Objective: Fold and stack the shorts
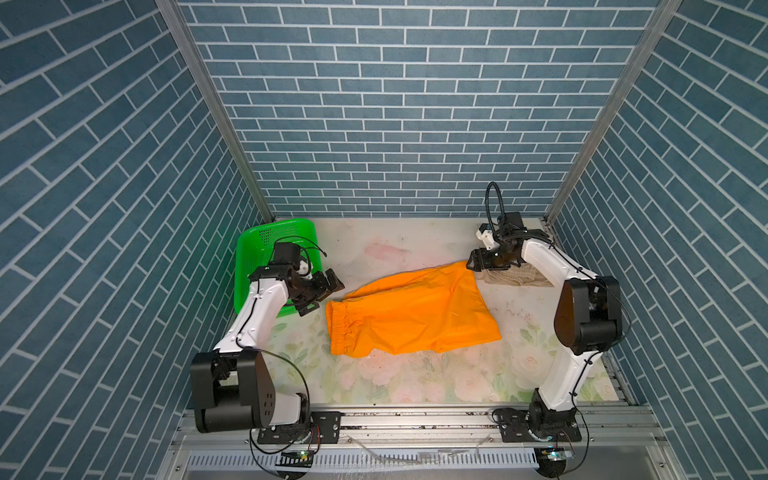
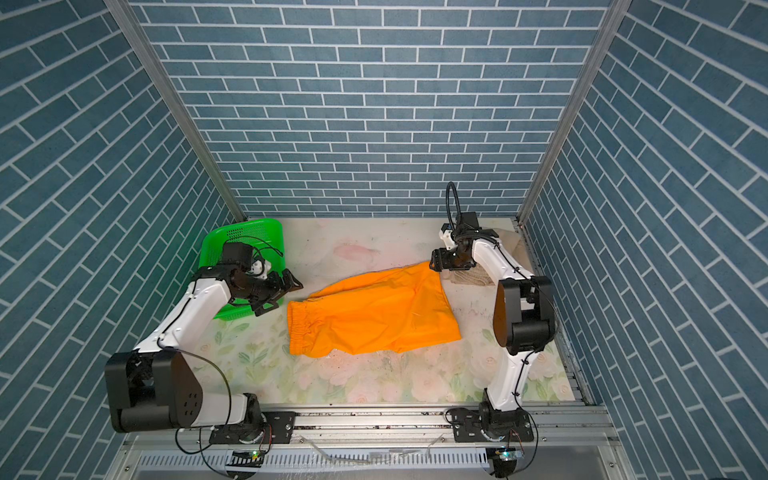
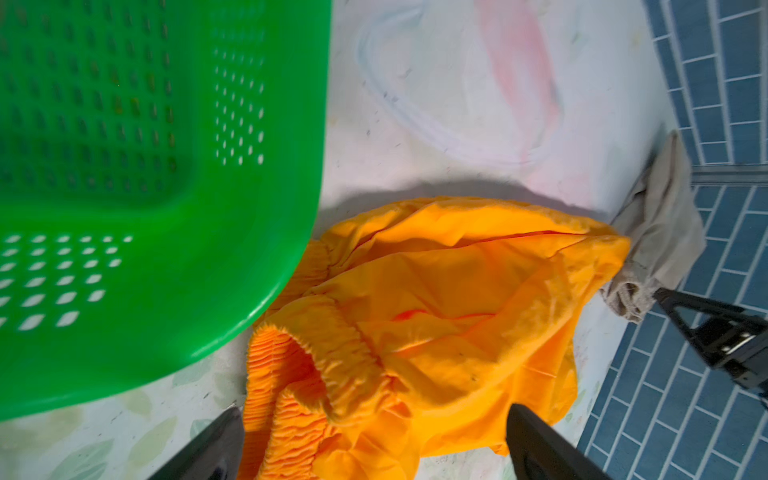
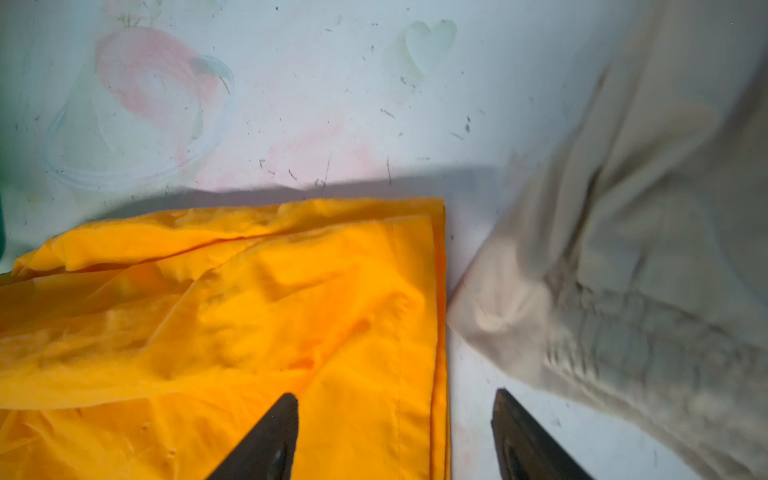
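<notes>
Bright orange cloth shorts (image 1: 411, 311): lying flat on floral-print counter (image 1: 374, 382), between both end effectors. Left end effector (image 1: 322, 296): released, jaws wide, near the gathered waistband. Right end effector (image 1: 473, 261): released, over the far hem corner. Pale beige cloth shorts (image 1: 513, 277): bunched just beside right end effector. Green perforated plastic basket (image 1: 266, 241): behind left end effector.

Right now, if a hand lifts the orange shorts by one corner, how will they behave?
Likely floppy: the orange shorts lie creased and flat, so they'd drape. Probably light, the fabric looks thin. The gathered waistband looks bulkier, likely a surer grip.
</notes>
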You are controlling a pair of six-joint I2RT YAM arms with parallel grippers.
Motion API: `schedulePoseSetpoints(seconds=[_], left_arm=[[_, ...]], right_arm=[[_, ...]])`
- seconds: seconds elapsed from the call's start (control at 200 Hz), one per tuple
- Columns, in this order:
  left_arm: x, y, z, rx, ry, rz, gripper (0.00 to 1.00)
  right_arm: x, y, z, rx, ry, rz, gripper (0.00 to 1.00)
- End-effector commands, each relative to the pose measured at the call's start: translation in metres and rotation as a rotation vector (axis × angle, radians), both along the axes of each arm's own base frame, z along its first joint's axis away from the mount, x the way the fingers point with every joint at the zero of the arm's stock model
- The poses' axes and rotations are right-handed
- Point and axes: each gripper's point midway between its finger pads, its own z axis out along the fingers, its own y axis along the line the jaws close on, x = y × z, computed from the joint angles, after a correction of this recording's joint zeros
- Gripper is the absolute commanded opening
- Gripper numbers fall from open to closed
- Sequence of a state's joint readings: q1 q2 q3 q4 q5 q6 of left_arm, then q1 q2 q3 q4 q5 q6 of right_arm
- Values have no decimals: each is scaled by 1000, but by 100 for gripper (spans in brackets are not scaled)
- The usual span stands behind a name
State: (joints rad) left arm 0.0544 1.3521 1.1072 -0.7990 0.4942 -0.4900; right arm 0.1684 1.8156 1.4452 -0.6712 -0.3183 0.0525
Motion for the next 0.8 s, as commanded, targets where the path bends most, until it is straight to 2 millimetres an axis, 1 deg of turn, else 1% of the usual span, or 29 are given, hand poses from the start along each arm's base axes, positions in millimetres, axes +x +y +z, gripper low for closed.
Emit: schedulePoseSetpoints(seconds=[0.0,0.02,0.06,0.11,0.155,0.195,0.245,0.305,0.335,0.395,0.49,0.535,0.575,0.605,0.655,0.73,0.765,0.795], left_arm=[[-16,-3,41,2,-76,-30,100],[-18,-6,45,-12,-87,-40,100],[-24,-19,50,-54,-110,-74,100],[-33,-36,48,-78,-120,-113,100],[-41,-54,43,-87,-126,-165,100],[-48,-76,38,-103,-142,-228,100],[-56,-97,26,-119,-142,-282,100],[-57,-116,10,-149,-158,-324,100],[-56,-120,2,-158,-159,-324,100],[-46,-124,-9,-165,-182,-320,100],[-26,-119,-22,-82,-210,-328,100],[-19,-119,-27,-53,-218,-340,100],[-13,-116,-30,-22,-223,-337,100],[-8,-113,-31,0,-228,-333,100],[0,-109,-33,13,-236,-321,100],[10,-104,-32,-9,-250,-303,100],[13,-100,-34,-15,-253,-296,100],[15,-96,-37,-10,-252,-287,100]], right_arm=[[-27,-17,5,9,18,-103,75],[-35,-19,-1,5,38,-115,75],[-50,-22,-11,5,68,-141,75],[-66,-24,-23,16,98,-166,75],[-78,-25,-33,26,122,-188,75],[-88,-24,-41,39,147,-197,75],[-98,-24,-49,48,169,-205,75],[-110,-25,-57,47,193,-214,75],[-114,-26,-61,48,203,-218,75],[-124,-26,-69,55,229,-225,74],[-133,-22,-80,91,256,-242,72],[-135,-21,-84,100,263,-248,69],[-137,-21,-88,100,271,-255,63],[-137,-22,-89,100,270,-262,53],[-136,-23,-89,102,261,-271,33],[-136,-26,-89,95,256,-286,9],[-136,-28,-88,93,253,-293,0],[-135,-30,-87,87,250,-303,0]])
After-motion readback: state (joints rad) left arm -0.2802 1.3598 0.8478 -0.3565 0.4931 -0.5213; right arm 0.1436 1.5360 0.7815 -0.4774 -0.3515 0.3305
